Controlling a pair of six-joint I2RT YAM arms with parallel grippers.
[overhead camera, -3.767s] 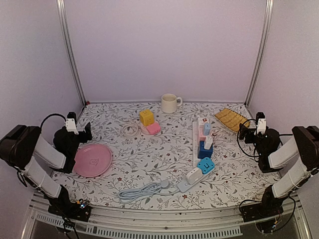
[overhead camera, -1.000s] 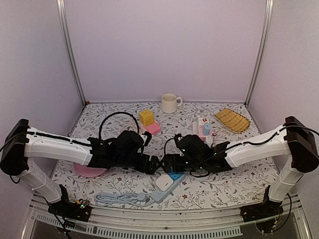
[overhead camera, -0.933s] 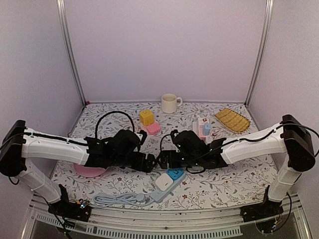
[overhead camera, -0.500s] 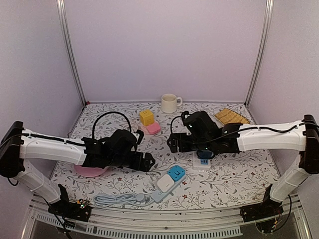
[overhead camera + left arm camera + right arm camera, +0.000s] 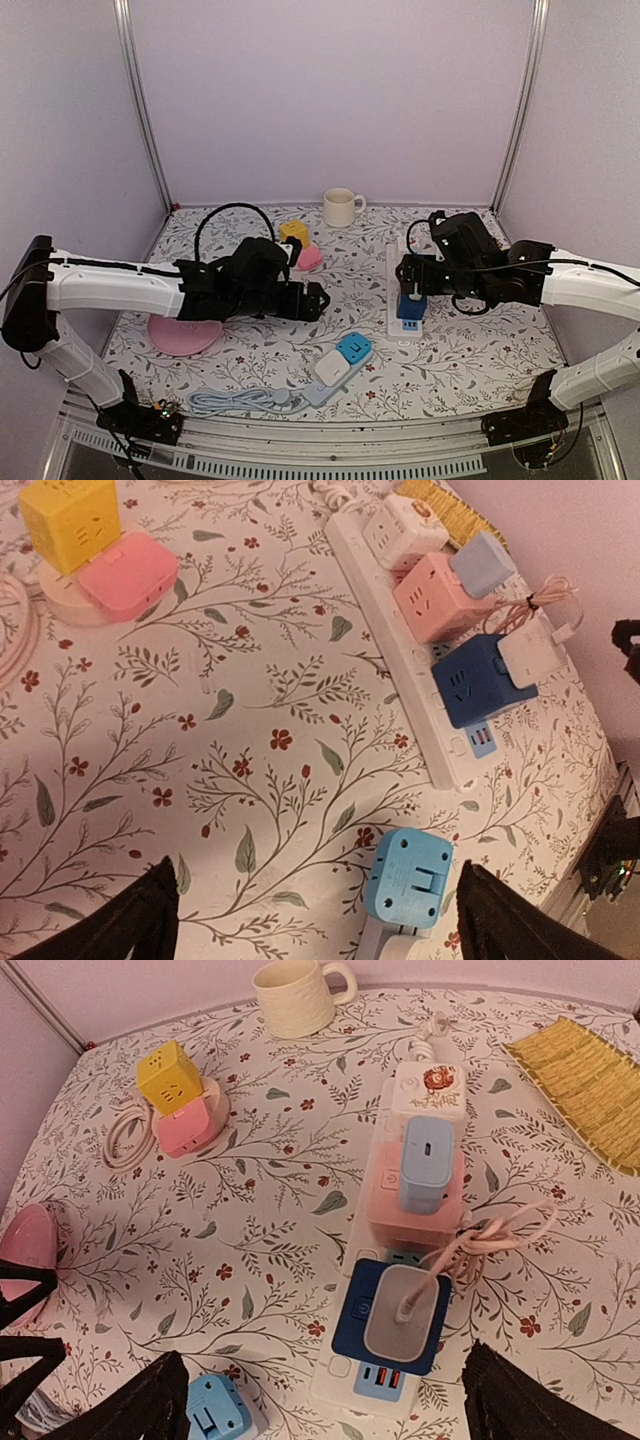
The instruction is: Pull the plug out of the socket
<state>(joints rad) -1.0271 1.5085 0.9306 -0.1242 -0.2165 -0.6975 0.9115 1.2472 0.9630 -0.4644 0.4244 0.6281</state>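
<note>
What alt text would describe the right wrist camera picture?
A white power strip on a flowery tablecloth carries three cube adapters, with a white charger plugged into the dark blue adapter. The open right claw frames the bottom corners with its dark fingertips.

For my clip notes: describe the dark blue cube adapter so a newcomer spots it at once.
Right of centre on the floral table, a long white power strip runs from near the cream mug toward the near edge. Three cube adapters sit along it; the dark blue cube adapter is nearest that edge. Only it is navy and carries a white rounded charger trailing a pink cable.
</note>
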